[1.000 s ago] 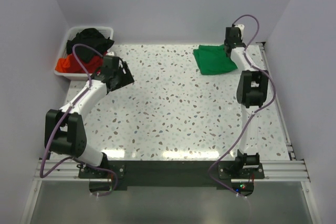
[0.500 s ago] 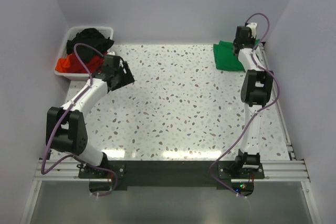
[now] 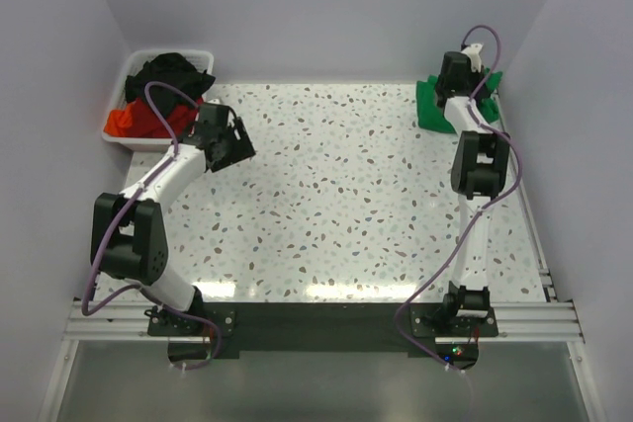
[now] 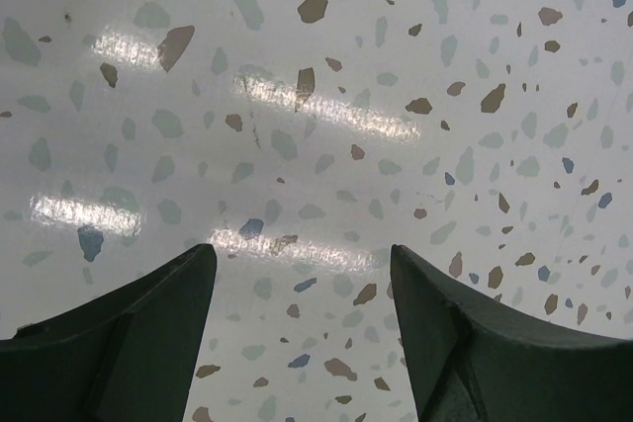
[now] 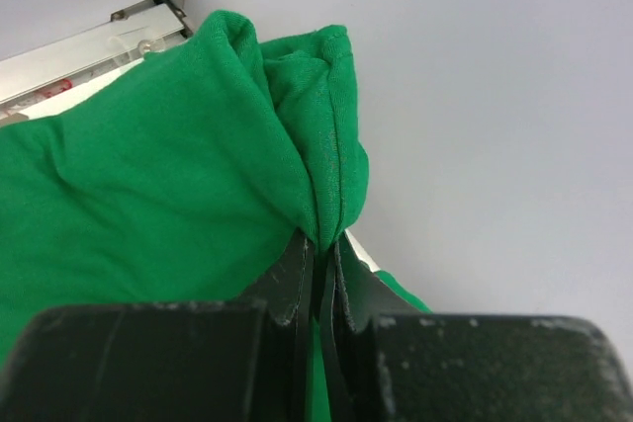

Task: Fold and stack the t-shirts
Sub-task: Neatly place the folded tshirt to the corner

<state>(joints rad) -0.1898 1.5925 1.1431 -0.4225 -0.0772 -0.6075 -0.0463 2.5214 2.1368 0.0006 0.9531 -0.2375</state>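
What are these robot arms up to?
They are meant to fold and stack t-shirts. The right claw is shut on a fold of the green t-shirt, which is bunched in the far right corner of the table by the wall. The left claw hangs open over bare table near the white bin, holding nothing. A black t-shirt and a red t-shirt are heaped in that bin, not folded yet.

Top external: high, behind the arm bases, looking down and forward over the whole table (image 3: 336, 205). Left wrist: close over bare tabletop, facing down past the left gripper (image 4: 299, 254). Right wrist: tight on the green t-shirt (image 5: 148, 175), facing the wall (image 5: 475, 96). The overhead view takes in both patches.
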